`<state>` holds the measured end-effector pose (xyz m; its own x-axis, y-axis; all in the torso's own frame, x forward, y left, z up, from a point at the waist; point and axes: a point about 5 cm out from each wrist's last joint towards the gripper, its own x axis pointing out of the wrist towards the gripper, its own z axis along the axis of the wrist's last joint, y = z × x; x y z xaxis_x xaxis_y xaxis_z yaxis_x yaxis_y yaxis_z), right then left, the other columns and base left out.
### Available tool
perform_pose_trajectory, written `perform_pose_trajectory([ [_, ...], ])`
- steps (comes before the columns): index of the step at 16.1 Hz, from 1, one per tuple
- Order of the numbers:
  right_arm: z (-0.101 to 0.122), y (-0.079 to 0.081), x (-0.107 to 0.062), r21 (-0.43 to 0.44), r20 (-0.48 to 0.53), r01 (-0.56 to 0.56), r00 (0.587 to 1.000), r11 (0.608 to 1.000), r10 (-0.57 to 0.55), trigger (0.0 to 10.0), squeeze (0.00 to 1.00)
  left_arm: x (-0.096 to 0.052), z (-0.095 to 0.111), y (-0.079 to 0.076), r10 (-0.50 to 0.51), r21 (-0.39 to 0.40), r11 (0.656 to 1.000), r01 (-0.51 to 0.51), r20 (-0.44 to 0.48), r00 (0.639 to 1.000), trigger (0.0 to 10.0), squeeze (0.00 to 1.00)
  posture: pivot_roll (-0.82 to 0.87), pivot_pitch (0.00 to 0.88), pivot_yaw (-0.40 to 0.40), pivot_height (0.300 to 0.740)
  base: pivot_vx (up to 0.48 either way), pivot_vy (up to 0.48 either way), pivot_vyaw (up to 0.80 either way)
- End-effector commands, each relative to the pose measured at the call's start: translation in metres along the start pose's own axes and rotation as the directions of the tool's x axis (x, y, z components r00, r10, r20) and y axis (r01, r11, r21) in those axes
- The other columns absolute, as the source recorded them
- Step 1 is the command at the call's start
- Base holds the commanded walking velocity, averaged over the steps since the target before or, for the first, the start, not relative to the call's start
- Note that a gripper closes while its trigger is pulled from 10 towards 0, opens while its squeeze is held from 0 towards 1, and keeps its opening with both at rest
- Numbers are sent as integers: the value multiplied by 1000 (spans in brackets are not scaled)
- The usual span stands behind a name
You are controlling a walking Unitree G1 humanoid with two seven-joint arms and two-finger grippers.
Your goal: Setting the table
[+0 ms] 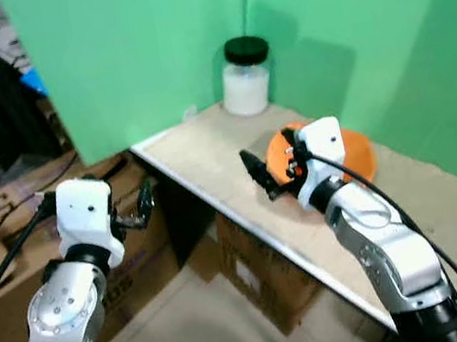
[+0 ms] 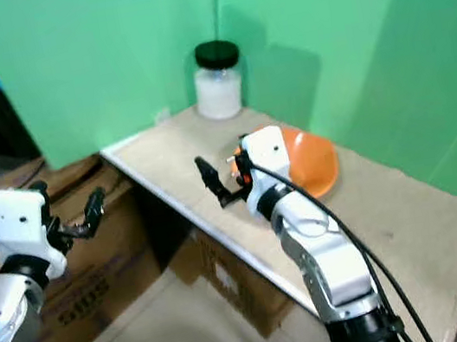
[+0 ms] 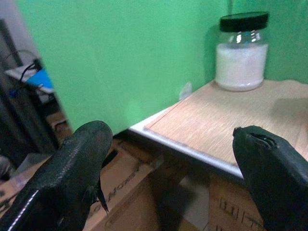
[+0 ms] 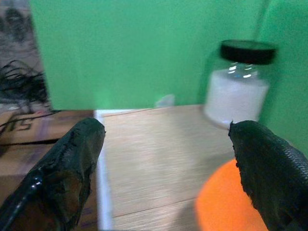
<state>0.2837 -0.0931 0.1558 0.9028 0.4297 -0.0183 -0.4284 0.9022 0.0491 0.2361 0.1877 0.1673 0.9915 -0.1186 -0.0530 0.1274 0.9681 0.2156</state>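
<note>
Overhead, green walls corner a wooden bench bearing jar and orange bowl; right pincer and left pincer both spread.

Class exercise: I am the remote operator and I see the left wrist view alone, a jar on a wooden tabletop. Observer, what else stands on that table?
Observer: An orange bowl sits on the table, nearer the robot than the jar.
Operator: Where is the right pincer?
Observer: The right pincer hangs open over the table, just beside the bowl's rim, holding nothing.
Operator: And my left pincer, is it above the table?
Observer: No. The left pincer is open, off the table's edge, above cardboard boxes on the floor.
</note>
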Motion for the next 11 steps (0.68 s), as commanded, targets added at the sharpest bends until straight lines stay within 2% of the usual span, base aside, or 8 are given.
perform_pose_trajectory([
  [1, 1, -16, -3, 27, -8, 87, 996, 996, -87, 10000, 1000, 1, 3, -6, -36, 0, 999, 36, 8, 999, 10000, 0, 157, 0, -34, 740, 262, 0, 0],
  [3, -3, -27, -2, 46, -76, 174, 982, 984, -170, 10000, 1000, -1, 4, -9, -84, 9, 996, 84, 15, 996, 10000, 0, 159, 0, -35, 740, 0, 0, 0],
  [4, -1, -38, 1, 101, -111, 228, 970, 968, -217, 10000, 1000, -2, -1, -10, -135, 42, 990, 136, -24, 990, 10000, 0, 158, 0, -35, 740, 0, 0, 0],
  [5, 0, -50, 3, 220, -136, 296, 953, 929, -271, 10000, 1000, -3, -2, -10, -199, 36, 979, 200, -25, 980, 10000, 0, 157, 0, -39, 740, 0, 0, 0],
  [7, 0, -61, 3, 257, -161, 348, 935, 902, -315, 10000, 1000, -5, 0, -13, -278, 12, 960, 278, -20, 960, 10000, 0, 161, 0, -46, 740, 0, 0, 0],
  [9, -4, -84, 4, 206, -215, 446, 889, 871, -404, 10000, 1000, -11, 6, -24, -455, -21, 890, 455, 2, 891, 10000, 0, 161, 0, -48, 740, 0, 0, 0],
  [10, -5, -88, 3, 199, -229, 468, 877, 861, -424, 10000, 1000, -13, 6, -26, -482, -23, 876, 482, 1, 876, 10000, 0, 161, 0, -48, 740, 0, 0, 0],
  [11, -6, -100, 1, 235, -254, 517, 850, 823, -461, 10000, 918, -17, 5, -34, -554, -39, 832, 553, -14, 832, 10000, 0, 161, 0, -54, 740, 0, 0, 0],
])
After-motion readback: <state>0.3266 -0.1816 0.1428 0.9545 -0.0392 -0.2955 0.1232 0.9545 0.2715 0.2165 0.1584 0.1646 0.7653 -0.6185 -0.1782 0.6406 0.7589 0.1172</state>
